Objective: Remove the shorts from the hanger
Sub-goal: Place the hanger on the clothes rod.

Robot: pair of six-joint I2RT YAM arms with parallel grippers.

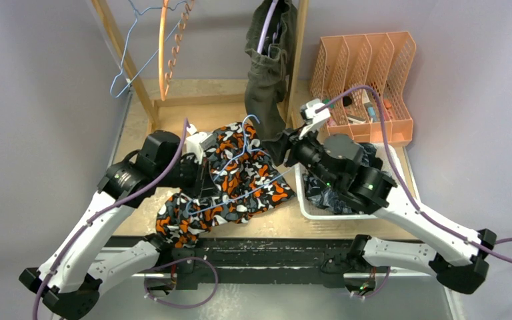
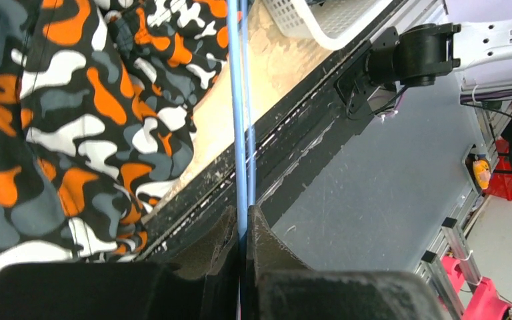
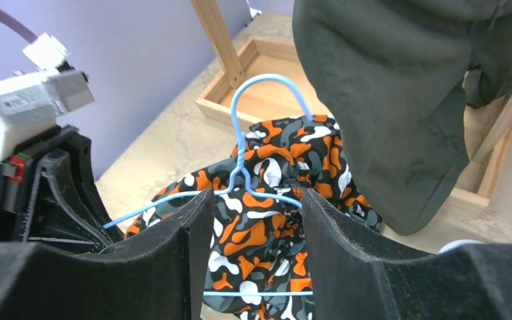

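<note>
Left wrist, left end effector (image 2: pixel 242 217) clamps blue hanger (image 2: pixel 235 100), right end effector (image 3: pixel 257 220) parted, camo shorts (image 2: pixel 53 133) cropped.

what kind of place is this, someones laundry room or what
Probably a robotics lab bench, not a home: left arm and right arm bolted at the table edge, a bare wooden rack holding olive shorts, and camo shorts with a blue wire hanger.
</note>
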